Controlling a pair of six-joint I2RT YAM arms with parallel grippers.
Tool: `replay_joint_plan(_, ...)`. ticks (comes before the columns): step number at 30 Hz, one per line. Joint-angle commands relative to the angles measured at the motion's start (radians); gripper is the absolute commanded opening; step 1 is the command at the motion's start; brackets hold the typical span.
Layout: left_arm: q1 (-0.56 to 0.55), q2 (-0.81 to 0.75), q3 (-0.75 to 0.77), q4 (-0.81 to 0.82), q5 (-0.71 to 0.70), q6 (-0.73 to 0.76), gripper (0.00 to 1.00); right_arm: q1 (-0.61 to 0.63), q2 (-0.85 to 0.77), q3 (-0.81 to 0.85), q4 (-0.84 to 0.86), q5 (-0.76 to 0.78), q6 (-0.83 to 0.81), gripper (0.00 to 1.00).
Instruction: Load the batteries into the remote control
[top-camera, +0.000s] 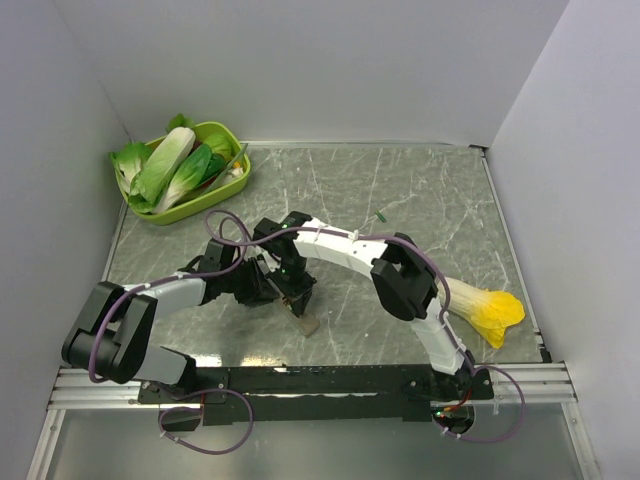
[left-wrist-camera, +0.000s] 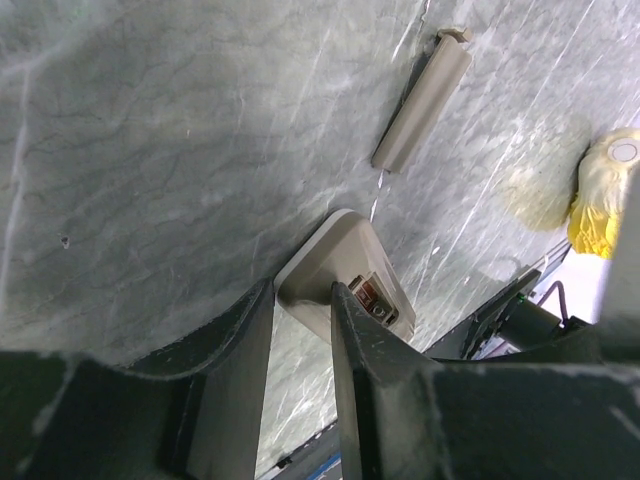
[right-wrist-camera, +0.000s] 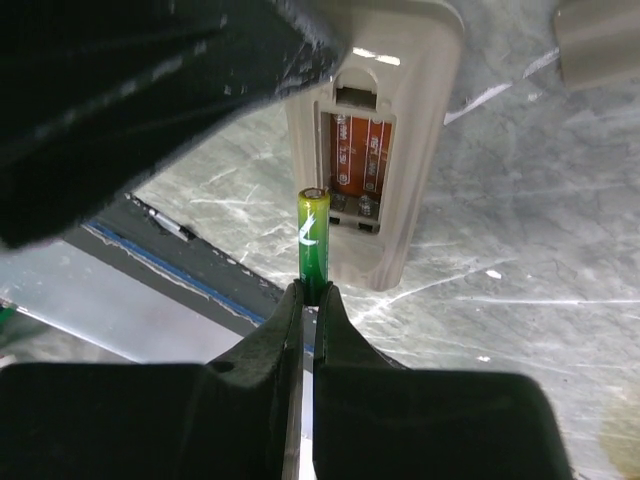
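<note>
Green battery pinched by its tail in the closed right gripper, tip at the remote control's open bay. Left gripper clamps the remote's end. Battery looks light, rigid and slick, so it may pivot.

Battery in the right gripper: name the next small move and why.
Probably ease the battery into the open compartment: the right gripper pinches its base, its tip faces the opening, and the left gripper holds the remote control.

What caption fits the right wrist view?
Right hand pinches a green battery by one end before the open-backed remote.
</note>
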Motion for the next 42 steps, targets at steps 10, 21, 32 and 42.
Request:
replay_joint_plan(10,-0.011,-0.012,-0.018,0.017,0.013,0.037,0.34,0.016,0.083,0.076,-0.076,0.009,0.000,0.00)
replay_joint_plan(21,-0.012,-0.026,-0.022,0.017,0.016,0.036,0.33,0.015,0.108,0.107,-0.065,-0.017,0.007,0.00)
replay_joint_plan(32,-0.014,-0.041,-0.022,0.012,0.010,0.034,0.33,0.016,0.114,0.102,-0.060,-0.069,0.015,0.08)
replay_joint_plan(42,-0.015,-0.074,-0.022,-0.003,-0.002,0.033,0.36,0.015,0.092,0.061,-0.031,-0.100,0.035,0.25)
